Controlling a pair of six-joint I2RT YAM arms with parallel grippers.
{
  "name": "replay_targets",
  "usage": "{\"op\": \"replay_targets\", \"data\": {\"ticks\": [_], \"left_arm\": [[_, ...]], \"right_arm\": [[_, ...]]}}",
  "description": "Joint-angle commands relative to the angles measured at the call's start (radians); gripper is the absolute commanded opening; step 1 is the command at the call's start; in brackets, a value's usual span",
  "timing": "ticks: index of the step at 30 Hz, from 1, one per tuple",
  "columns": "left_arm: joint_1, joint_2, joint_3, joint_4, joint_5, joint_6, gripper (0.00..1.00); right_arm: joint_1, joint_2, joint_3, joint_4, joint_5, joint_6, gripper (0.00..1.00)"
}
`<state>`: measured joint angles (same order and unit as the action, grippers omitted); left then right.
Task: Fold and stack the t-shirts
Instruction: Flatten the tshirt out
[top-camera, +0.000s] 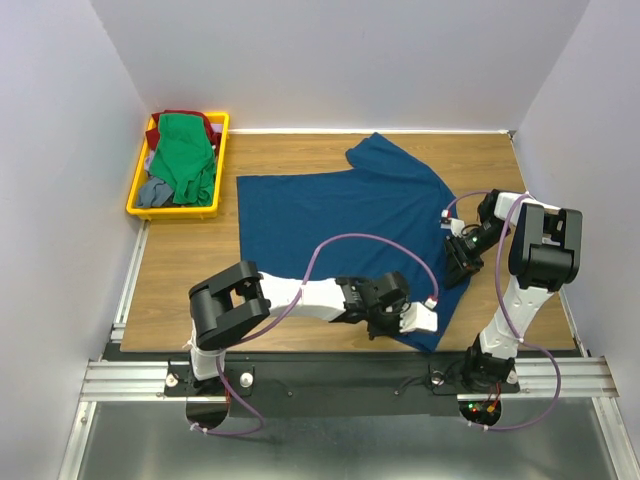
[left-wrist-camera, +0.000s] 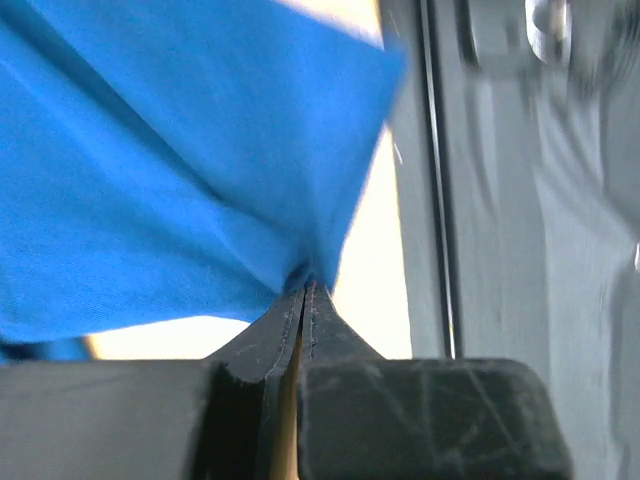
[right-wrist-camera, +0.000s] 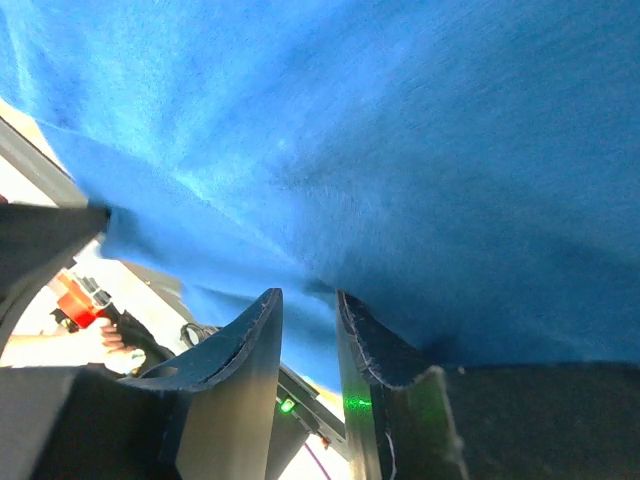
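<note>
Big blue tee spread flat on worktop, mid-frame. L pincer clamped on its near corner, lower centre-right. R pincer at tee's right edge, jaws narrowly apart, can't tell if gripping. Green tee heaped in yellow tray, upper left.

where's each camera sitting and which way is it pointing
Top external: above and behind the arms, looking down at the table, the blue t-shirt and the yellow tray; both arms show whole.
Left wrist: on the left arm, looking along the left gripper, shut on a corner of the shirt; that gripper shows at the bottom.
Right wrist: on the right arm, close up against the shirt's cloth; the right gripper shows at the bottom.
Shared: all three views see the blue t-shirt.
</note>
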<state>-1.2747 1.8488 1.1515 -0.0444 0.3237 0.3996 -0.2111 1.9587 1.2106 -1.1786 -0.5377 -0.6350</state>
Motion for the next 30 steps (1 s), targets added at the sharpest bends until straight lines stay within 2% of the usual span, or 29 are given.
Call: {"op": "replay_targets", "data": {"ticks": [1, 4, 6, 12, 16, 17, 19, 22, 27, 30], "left_arm": [[-0.006, -0.008, -0.033, -0.087, 0.060, 0.073, 0.20], [-0.005, -0.051, -0.085, -0.074, 0.060, 0.073, 0.35], [-0.006, -0.089, -0.108, -0.052, 0.066, 0.082, 0.39], [0.006, -0.238, -0.150, -0.011, 0.101, 0.117, 0.36], [0.136, -0.254, -0.115, -0.014, 0.169, 0.035, 0.33], [0.206, -0.240, -0.101, -0.005, 0.158, 0.013, 0.32], [0.273, -0.196, -0.087, 0.005, 0.150, -0.027, 0.32], [0.395, -0.123, -0.023, 0.002, 0.098, -0.068, 0.33], [0.512, 0.044, 0.115, -0.041, 0.057, -0.114, 0.32], [0.569, 0.107, 0.163, -0.054, 0.049, -0.126, 0.32]], "right_arm": [[-0.010, 0.020, -0.008, 0.037, 0.051, -0.025, 0.34], [-0.010, 0.010, -0.008, 0.037, 0.061, -0.032, 0.35], [-0.010, -0.007, -0.008, 0.036, 0.058, -0.038, 0.35], [-0.016, -0.096, 0.056, -0.039, 0.009, -0.104, 0.39], [-0.016, -0.155, 0.084, -0.058, 0.085, -0.123, 0.39], [-0.016, -0.156, 0.069, -0.041, 0.112, -0.111, 0.39], [-0.017, -0.158, 0.044, -0.004, 0.171, -0.095, 0.38], [-0.017, -0.109, 0.041, 0.065, 0.171, -0.036, 0.38], [-0.017, 0.021, 0.115, 0.143, 0.199, 0.032, 0.38], [-0.017, 0.133, 0.229, 0.154, 0.209, 0.064, 0.37]]}}
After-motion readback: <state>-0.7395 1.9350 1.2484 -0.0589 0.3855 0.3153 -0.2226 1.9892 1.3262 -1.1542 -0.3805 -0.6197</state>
